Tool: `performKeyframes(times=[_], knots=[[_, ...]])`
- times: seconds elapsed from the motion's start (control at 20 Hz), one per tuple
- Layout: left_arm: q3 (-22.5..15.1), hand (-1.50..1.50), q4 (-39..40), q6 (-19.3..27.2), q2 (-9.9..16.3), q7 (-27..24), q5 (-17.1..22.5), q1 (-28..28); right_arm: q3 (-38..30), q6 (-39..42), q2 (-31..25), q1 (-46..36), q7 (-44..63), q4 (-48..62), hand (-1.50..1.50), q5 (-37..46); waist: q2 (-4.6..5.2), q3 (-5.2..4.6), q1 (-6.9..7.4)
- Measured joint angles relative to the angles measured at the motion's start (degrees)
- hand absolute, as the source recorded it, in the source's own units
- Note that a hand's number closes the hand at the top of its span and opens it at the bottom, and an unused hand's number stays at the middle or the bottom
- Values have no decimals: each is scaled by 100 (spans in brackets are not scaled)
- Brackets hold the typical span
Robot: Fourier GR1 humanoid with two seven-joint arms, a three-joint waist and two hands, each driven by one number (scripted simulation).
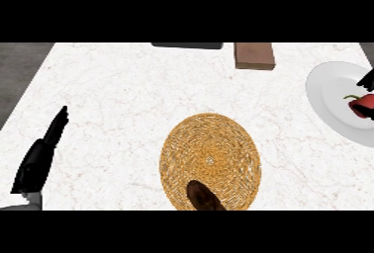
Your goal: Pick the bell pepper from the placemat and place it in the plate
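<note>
The red bell pepper (364, 105) with a green stem is between my right hand's fingers, over the white plate (332, 101) at the right edge of the counter. Just above it, a small black part of my right hand (368, 80) shows at the view's right edge, over the plate and at the pepper. The round woven placemat (210, 158) lies in the middle front of the counter, with a dark brown oval object (205, 196) on its near edge. My left hand (40, 158) rests at the lower left, open with straight fingers pointing away, holding nothing.
A brown wooden block (254, 55) stands at the back right of the white marble counter (124, 94). A flat black object (187, 45) lies at the back edge. The counter's left edge runs diagonally beside my left hand.
</note>
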Motion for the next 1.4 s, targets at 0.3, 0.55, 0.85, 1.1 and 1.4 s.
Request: performKeyframes(times=[0.3,0.55,0.85,1.1,1.4], knots=[[-43,0,-172,17,-44,106,-45,53,-218,-84,174,-10,150,119,-150,-192,-2,5,-8],[49,0,-157,-66,32,113,27,47,-809,161,3,-131,174,195,-150,-779,2,7,-29],[35,0,-171,-56,-3,101,12,39,-1503,377,-490,-64,464,351,-150,-1460,27,14,-44],[8,0,-215,0,-79,34,-10,135,-2017,1031,-923,158,467,466,-150,-1984,46,32,-44],[13,0,-266,-8,-89,5,2,191,-2340,1498,-1262,558,317,384,-150,-2320,75,58,-48]])
